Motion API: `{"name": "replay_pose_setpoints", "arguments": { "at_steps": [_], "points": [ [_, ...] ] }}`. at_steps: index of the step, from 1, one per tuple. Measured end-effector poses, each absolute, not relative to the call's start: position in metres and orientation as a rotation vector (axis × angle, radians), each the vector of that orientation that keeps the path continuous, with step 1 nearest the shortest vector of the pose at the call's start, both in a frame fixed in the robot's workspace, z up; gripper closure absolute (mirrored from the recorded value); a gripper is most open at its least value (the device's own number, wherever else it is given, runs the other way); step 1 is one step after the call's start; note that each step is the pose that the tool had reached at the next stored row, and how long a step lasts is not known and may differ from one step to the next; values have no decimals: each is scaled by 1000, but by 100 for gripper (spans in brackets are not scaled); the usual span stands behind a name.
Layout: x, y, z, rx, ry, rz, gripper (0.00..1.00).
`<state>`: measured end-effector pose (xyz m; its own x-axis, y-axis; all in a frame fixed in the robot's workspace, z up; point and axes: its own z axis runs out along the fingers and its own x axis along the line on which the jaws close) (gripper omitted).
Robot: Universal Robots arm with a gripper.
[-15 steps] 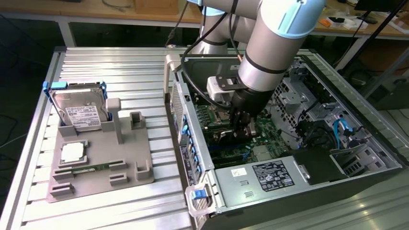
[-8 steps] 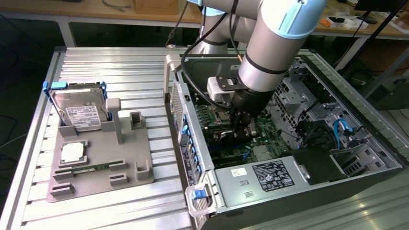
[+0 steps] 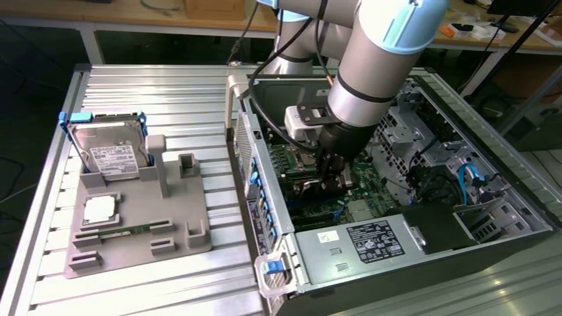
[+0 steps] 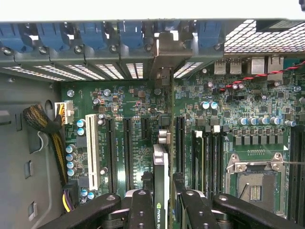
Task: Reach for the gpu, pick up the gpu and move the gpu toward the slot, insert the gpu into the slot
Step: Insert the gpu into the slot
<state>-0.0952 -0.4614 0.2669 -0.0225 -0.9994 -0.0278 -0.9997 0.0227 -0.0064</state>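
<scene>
Inside an open computer case (image 3: 491, 217) lying on a ribbed metal table (image 3: 149, 85): gripper (image 4: 164, 200) pinching the gpu (image 4: 161, 167) edge-on between its two black fingers (image 4: 141, 210), one finger on each face of the thin card. Card held upright directly below the wrist, running straight away from the fingertips over the green motherboard (image 4: 238, 119), lined up with a long black slot (image 4: 167, 124) among a row of parallel expansion slots. Silver bracket end (image 4: 164, 52) of the card reaching the row of blue-clipped rear openings (image 4: 95, 36) at the case wall. Whether the card's lower edge is already seated in the slot: cannot tell.

From the exterior view, arm (image 3: 378, 59) angled down into the middle of the case, gripper (image 3: 335, 172) low over the board, just beside the labelled power supply (image 3: 369, 240). Outside the case, at the exterior view's left, a grey fixture tray (image 3: 141, 224) with a silver hard drive (image 3: 110, 155) standing in it, well apart from the gripper.
</scene>
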Motion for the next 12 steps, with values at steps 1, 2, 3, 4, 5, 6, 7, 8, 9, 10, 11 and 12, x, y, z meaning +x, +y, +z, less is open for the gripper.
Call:
{"name": "replay_pose_setpoints", "arguments": {
  "at_steps": [1,2,3,4,5,6,7,8,9,10,11,12],
  "points": [
    [-95,-461,267,-2179,2229,23,73],
    [-95,-461,266,-2179,2229,23,73],
    [-95,-461,266,-2179,2229,23,73],
    [-95,-461,266,-2179,2229,23,73],
    [-95,-461,265,-2179,2229,23,73],
    [-95,-461,265,-2179,2229,23,73],
    [-95,-461,265,-2179,2229,23,73],
    [-95,-461,264,-2179,2229,23,73],
    [-95,-461,263,-2178,2227,24,73],
    [-95,-461,262,-2178,2228,24,73],
    [-95,-461,262,-2178,2228,24,73],
    [-95,-461,262,-2179,2229,23,73]
  ]
}}
